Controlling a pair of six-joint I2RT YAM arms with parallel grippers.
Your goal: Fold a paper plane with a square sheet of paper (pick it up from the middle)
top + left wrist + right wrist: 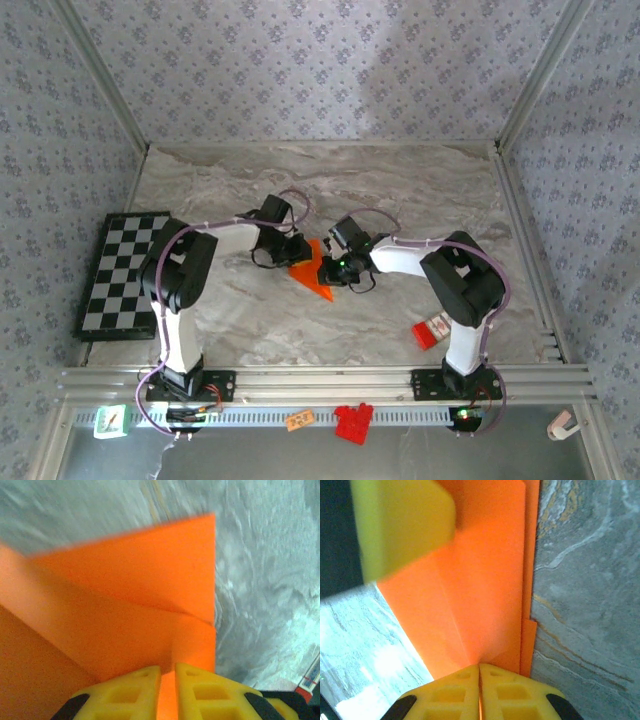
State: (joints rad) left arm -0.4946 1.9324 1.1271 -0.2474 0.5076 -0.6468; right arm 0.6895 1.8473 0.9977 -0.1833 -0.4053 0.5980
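The square sheet of paper (312, 270) is bright orange and folded into a pointed, layered shape at the middle of the marble table (400, 190). My left gripper (298, 247) meets it from the left and my right gripper (336, 268) from the right. In the left wrist view the yellow fingertips (167, 672) stand close together with the paper (140, 580) in the narrow gap between them. The right wrist view has my right gripper (479, 671) pressed shut on the paper's (485, 580) edge. A blurred yellow finger (402, 525) of the left gripper crosses its upper left.
A black-and-white checkerboard (122, 272) lies at the left edge. A small red-and-white box (432, 330) sits near the right arm's base. Red plastic blocks (353, 422) and a small orange tag (299, 420) rest on the front rail.
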